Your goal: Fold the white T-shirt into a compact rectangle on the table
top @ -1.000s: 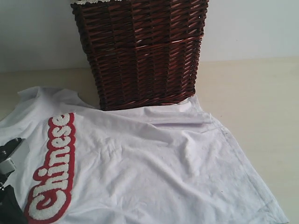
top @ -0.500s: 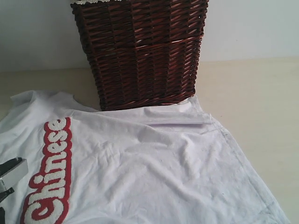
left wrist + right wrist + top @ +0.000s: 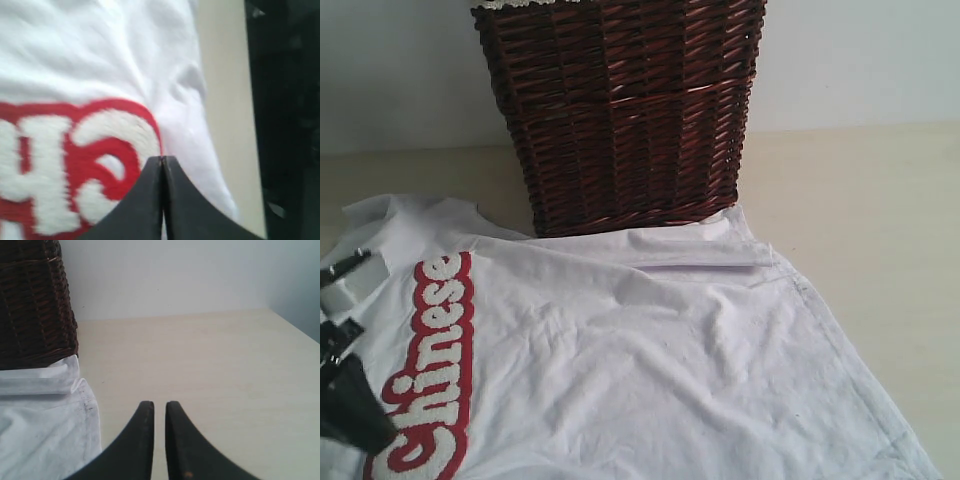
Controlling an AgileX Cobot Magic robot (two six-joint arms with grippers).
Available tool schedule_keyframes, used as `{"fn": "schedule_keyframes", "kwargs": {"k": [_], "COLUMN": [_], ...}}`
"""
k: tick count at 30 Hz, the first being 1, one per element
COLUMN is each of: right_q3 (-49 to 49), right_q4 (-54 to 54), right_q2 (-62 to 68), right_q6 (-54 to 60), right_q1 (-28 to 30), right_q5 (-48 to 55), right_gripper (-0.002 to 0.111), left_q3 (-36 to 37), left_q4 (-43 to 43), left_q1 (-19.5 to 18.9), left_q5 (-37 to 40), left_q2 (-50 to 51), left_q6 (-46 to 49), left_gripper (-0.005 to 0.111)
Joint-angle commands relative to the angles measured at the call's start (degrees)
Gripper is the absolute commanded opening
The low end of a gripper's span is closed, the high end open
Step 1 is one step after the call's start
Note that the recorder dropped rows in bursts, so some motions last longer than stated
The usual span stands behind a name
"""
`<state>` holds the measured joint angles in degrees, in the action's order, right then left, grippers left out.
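The white T-shirt (image 3: 650, 370) lies spread and wrinkled on the cream table (image 3: 880, 220), its red band with fuzzy white letters (image 3: 435, 350) at the left. One edge is folded over by the basket. My left gripper (image 3: 162, 160) is shut, its tips together just over the end of the red band, with no cloth seen between them. In the exterior view its dark body (image 3: 348, 405) shows at the lower left over the shirt. My right gripper (image 3: 160, 405) hovers over bare table beside the shirt's hem (image 3: 87, 410), fingers almost touching with nothing between them.
A tall dark wicker basket (image 3: 625, 110) stands at the back, touching the shirt's far edge. Bare table stretches to the right of the shirt (image 3: 210, 355). A pale wall runs behind. A black structure (image 3: 285, 125) lies beyond the table edge in the left wrist view.
The shirt slid a little to the left and then stayed put. The left arm dropped toward the corner, then moved back up over the shirt's left side.
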<state>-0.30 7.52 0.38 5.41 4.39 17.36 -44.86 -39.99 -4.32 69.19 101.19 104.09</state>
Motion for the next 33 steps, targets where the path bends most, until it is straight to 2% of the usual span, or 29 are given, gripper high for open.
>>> {"fn": "schedule_keyframes", "kwargs": {"k": [1, 3, 5, 13, 17, 23, 33], "right_q3": [0.3, 0.3, 0.3, 0.3, 0.3, 0.3, 0.3], "right_q4": [-0.2, -0.2, -0.2, -0.2, -0.2, -0.2, -0.2], "right_q2": [-0.4, -0.4, -0.4, -0.4, -0.4, -0.4, -0.4], "right_q6": [0.4, 0.4, 0.4, 0.4, 0.4, 0.4, 0.4], "right_q1": [0.3, 0.3, 0.3, 0.3, 0.3, 0.3, 0.3], "right_q5": [-0.8, -0.8, -0.8, -0.8, -0.8, -0.8, -0.8], "right_gripper": [0.011, 0.011, 0.011, 0.011, 0.011, 0.011, 0.011], "left_q3": [-3.3, -3.3, -3.3, -1.3, 0.3, -2.1, -15.3], "left_q4": [-5.2, -4.7, -2.6, 10.9, 12.9, 5.6, -8.7], "left_q1": [0.2, 0.8, 1.2, 4.5, 4.6, 4.3, 3.9], "left_q5": [-17.8, -26.8, -27.5, -12.2, -10.1, -12.1, -12.9], "left_q2": [1.0, 4.1, 6.6, 9.3, 9.3, 8.9, 0.9], "left_q6": [4.8, 8.3, 11.0, 9.0, 9.0, 6.4, -3.2], "left_gripper": [0.0, 0.0, 0.0, 0.0, 0.0, 0.0, 0.0]}}
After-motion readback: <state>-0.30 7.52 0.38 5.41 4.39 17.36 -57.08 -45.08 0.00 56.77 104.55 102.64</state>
